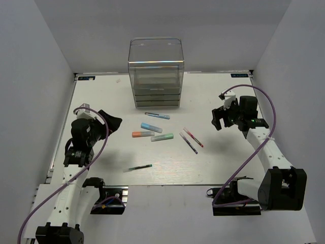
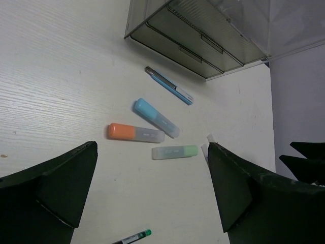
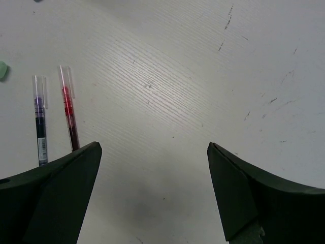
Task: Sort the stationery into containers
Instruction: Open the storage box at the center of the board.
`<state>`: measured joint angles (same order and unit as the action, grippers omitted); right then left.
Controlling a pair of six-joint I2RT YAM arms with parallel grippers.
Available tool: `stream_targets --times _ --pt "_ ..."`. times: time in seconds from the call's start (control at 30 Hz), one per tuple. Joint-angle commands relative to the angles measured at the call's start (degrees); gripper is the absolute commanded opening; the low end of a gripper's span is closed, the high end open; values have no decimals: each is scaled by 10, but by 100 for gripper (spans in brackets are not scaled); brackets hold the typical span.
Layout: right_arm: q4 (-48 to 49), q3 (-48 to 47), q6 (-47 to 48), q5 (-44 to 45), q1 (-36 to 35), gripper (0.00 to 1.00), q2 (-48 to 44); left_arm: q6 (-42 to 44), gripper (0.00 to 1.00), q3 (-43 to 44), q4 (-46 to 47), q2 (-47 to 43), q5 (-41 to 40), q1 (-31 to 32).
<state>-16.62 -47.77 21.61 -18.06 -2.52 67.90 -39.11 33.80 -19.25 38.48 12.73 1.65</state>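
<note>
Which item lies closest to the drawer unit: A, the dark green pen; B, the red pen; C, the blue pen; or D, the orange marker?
C: the blue pen lies just in front of the drawer unit, closer to it than any other item.

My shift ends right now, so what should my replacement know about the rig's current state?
Left hand: open, empty. Right hand: open, empty.
Loose on the white table: stubby light blue marker, stubby orange marker, stubby mint-green marker, thin blue pen, thin red pen, thin dark purple pen, thin dark green pen.
Smoky clear plastic drawer unit: at the far edge, drawers appear shut.
Done: nothing visibly sorted.
Left: all seven items into drawers.
</note>
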Motion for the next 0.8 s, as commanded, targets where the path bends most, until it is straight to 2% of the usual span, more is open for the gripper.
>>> stream_targets --times 0.0,0.17,0.23,0.37,0.4,0.47,0.5,0.53,0.57,0.6,0.63,0.67,0.7,0.73,0.77 --pt "-9 -14 20 -26 2 90 -12 -7 100 23 14 5 15 -2" --pt "-88 -26 130 -95 0 90 -8 -29 100 23 40 23 27 -2" --pt "-102 -28 149 -123 1 90 -8 -38 97 23 46 31 38 -2" --pt "-123 -26 161 -152 1 90 0 -70 83 18 97 63 52 -2" --pt "-126 -26 161 -164 1 90 2 -77 70 11 110 75 58 -2" --pt "-140 -31 169 -188 0 90 13 -98 55 6 151 91 63 -2" --pt "-145 -34 175 -195 -1 88 15 -106 40 0 162 99 71 -2" --pt "-148 -36 176 -209 -2 66 19 -114 34 -6 174 115 71 -2" --pt "-148 -37 172 -210 -2 50 23 -123 29 -6 188 124 71 -2" --pt "-140 -37 167 -209 -4 35 25 -140 27 -12 217 132 71 -2" --pt "-138 -35 162 -209 -4 26 25 -149 27 -17 233 142 71 3" --pt "-127 -33 151 -209 -4 24 27 -158 28 -17 251 164 71 3" --pt "-121 -23 148 -205 -4 26 26 -171 37 -17 286 178 71 3" --pt "-116 -22 145 -206 -5 32 23 -177 40 -10 303 192 77 3" --pt "-114 -18 133 -206 -6 45 24 -183 44 -4 319 227 77 9"
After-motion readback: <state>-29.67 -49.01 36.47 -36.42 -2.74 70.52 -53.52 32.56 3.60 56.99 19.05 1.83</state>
